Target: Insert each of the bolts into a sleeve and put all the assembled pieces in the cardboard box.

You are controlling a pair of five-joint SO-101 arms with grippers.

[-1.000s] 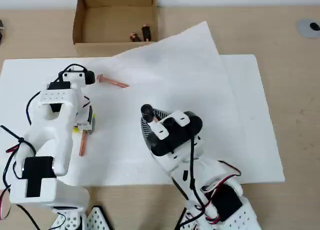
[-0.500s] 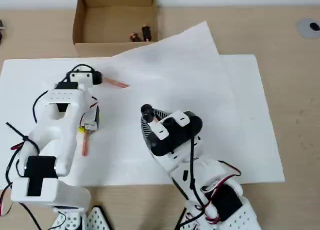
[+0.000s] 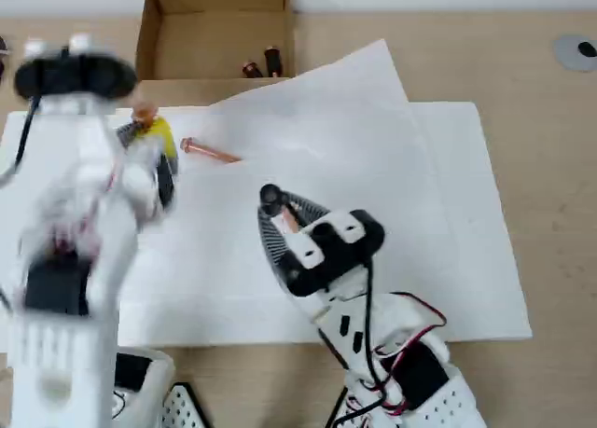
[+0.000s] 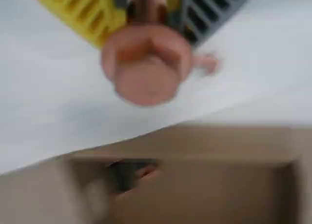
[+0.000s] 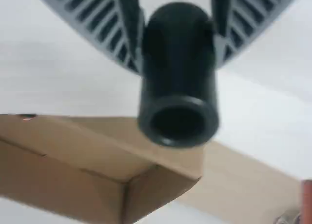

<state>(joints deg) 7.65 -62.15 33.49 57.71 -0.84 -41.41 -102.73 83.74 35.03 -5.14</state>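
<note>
The left gripper (image 4: 146,7) pinches a copper-coloured metal bolt (image 4: 146,68) between its yellow finger (image 4: 83,11) and its grey finger (image 4: 214,9). The left wrist view shows the bolt's round flat head up close, pointing away from the gripper. In the high view this gripper (image 3: 149,139) hangs near the box-side edge of the white foam sheet (image 3: 392,167), and a second copper bolt (image 3: 210,150) lies on the sheet just beside it. The right gripper (image 5: 178,24) squeezes a black round plastic sleeve (image 5: 178,87). Its wrist view shows the hole in the sleeve's end, which the high view does not. The open brown cardboard box (image 3: 145,46) sits past both grippers, with two dark assembled pieces (image 3: 263,64) inside.
</note>
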